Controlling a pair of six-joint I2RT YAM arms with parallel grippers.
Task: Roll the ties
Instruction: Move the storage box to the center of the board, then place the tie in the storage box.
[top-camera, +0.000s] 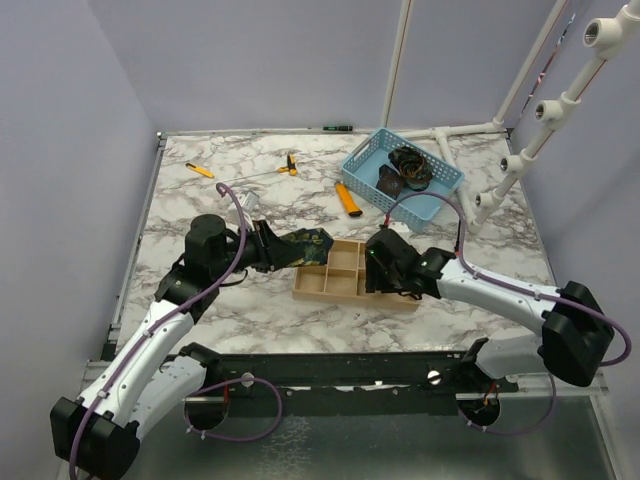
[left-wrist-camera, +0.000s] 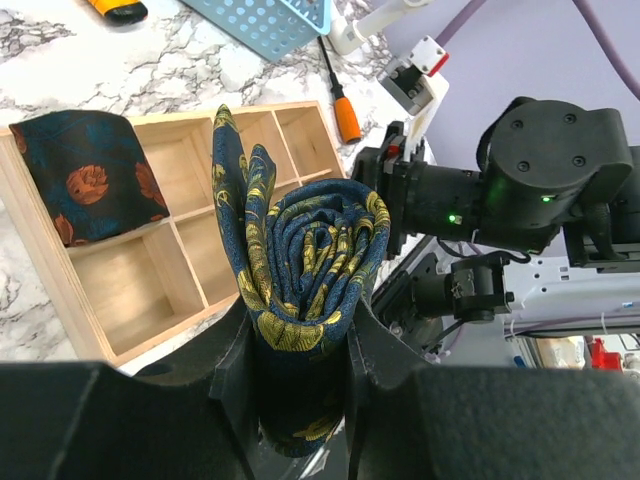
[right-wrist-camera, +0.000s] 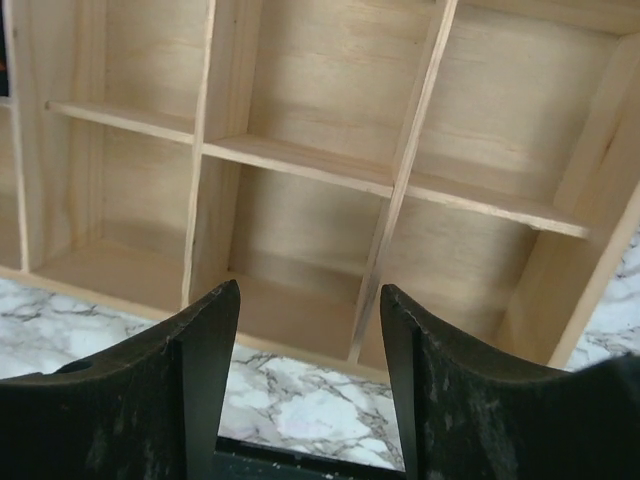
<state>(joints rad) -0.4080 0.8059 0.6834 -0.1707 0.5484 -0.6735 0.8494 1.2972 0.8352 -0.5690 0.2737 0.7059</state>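
My left hand (left-wrist-camera: 300, 360) is clenched on the rolled navy tie (left-wrist-camera: 305, 270) with the yellow-green print, coil end up, right beside the wooden tray (left-wrist-camera: 130, 285). The dark tie (left-wrist-camera: 90, 180) with red-orange marks sits in a corner compartment of that tray. My right hand (right-wrist-camera: 310, 340) is released, nothing between its fingers, hanging over the tray's edge where it meets the tabletop (right-wrist-camera: 300, 410).

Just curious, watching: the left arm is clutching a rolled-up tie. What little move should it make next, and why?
Probably lower the rolled navy tie into an empty compartment of the wooden tray: the left gripper holds the roll beside it, and the red-marked tie already sits in one.
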